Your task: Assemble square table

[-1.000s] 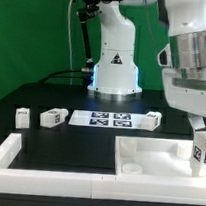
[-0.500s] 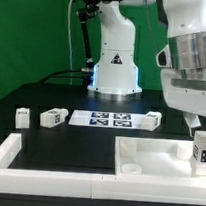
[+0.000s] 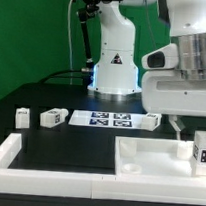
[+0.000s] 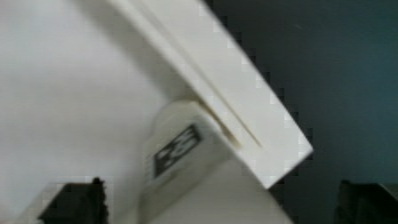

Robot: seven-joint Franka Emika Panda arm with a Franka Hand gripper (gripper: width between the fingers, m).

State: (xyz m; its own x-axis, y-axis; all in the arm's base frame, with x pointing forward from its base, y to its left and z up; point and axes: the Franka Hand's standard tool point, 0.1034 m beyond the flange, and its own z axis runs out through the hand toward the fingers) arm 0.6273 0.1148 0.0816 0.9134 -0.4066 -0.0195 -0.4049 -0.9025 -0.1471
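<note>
The square table's white top (image 3: 138, 146) lies tray-side up at the front of the exterior view's right. One white tagged leg (image 3: 200, 153) stands upright in its near right corner. My gripper (image 3: 192, 131) hangs open just above that leg, apart from it. In the wrist view the leg (image 4: 192, 150) sits against the top's raised rim (image 4: 214, 62), and the two dark fingertips (image 4: 75, 202) stand wide on either side with nothing gripped. Three loose legs lie on the black table: one (image 3: 22, 117), another (image 3: 54, 115) and a third (image 3: 151, 119).
The marker board (image 3: 102, 119) lies flat between the loose legs. White border rails (image 3: 9, 149) run along the exterior view's left and front. The robot's white base (image 3: 116, 67) stands behind, before a green backdrop.
The jaws have opened and let go of the leg, which stays standing in the corner. The gripper has stayed at the same height and place.
</note>
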